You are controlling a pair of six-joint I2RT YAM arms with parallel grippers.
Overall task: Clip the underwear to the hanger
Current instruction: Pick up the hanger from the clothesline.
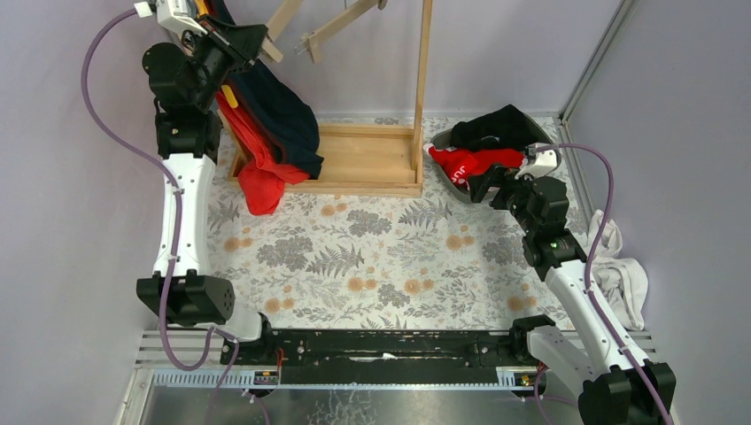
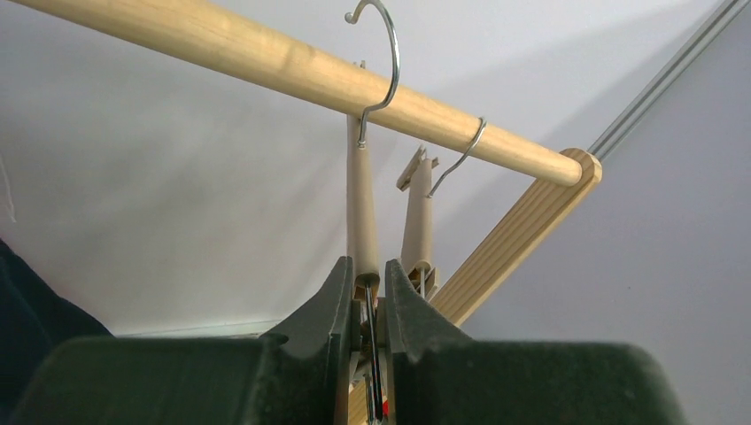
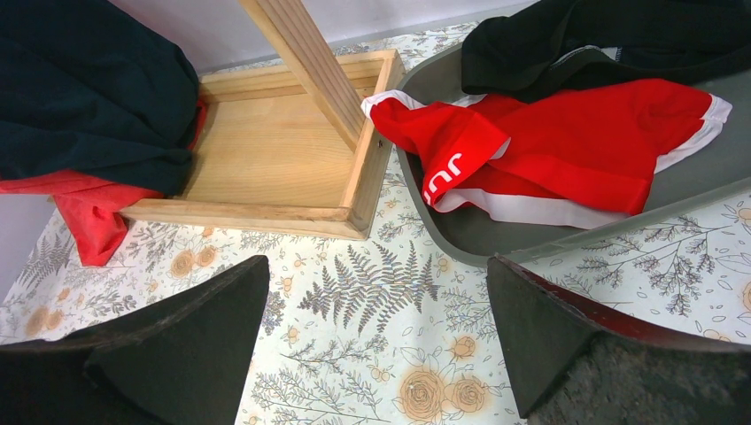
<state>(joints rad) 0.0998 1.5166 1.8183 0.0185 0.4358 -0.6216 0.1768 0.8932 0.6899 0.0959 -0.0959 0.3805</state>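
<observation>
My left gripper (image 1: 237, 40) is raised at the far left and shut on the clip of a beige hanger (image 2: 361, 195); its fingers (image 2: 336, 301) pinch the clip from both sides. The hanger's hook hangs on the wooden rod (image 2: 310, 75), with a second hanger (image 2: 416, 221) beside it. Navy underwear (image 1: 283, 111) and red underwear (image 1: 257, 173) hang below the left gripper. My right gripper (image 1: 491, 184) is open and empty, well above the table beside the grey tray (image 3: 478, 235). The tray holds red underwear (image 3: 549, 150) and black underwear (image 3: 611, 35).
The wooden rack's base (image 1: 363, 159) stands at the back centre, with its upright post (image 1: 423, 80) near the tray (image 1: 440, 142). A white cloth (image 1: 620, 274) lies at the right edge. Walls close in on the left, back and right.
</observation>
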